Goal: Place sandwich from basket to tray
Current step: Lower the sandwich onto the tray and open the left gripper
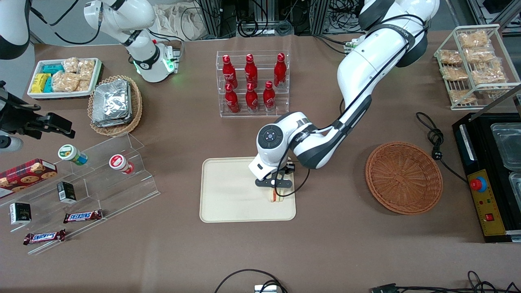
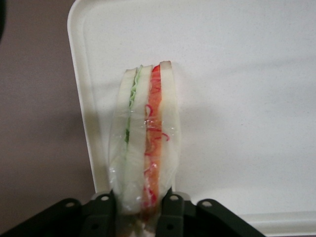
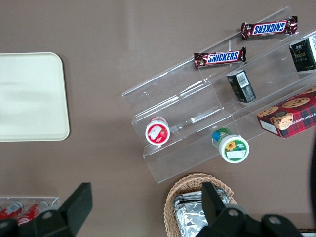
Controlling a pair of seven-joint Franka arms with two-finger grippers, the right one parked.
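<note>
Well, the pincer [image 1: 277, 188] is clenched on the sandwich [image 1: 276, 194], pinching the wedge across its bread faces, right down over the tray [image 1: 228, 195], near the tray edge that faces the basket [image 1: 403, 177]. In the wrist view the sandwich [image 2: 144, 143] runs straight out from the fingers [image 2: 173, 210], long axis pointing away from them, filling edge showing, just inside the tray's rim [image 2: 79, 89]. The basket sits bare toward the working arm's end of the counter [image 1: 346, 248]. Release looks like the next call.
</note>
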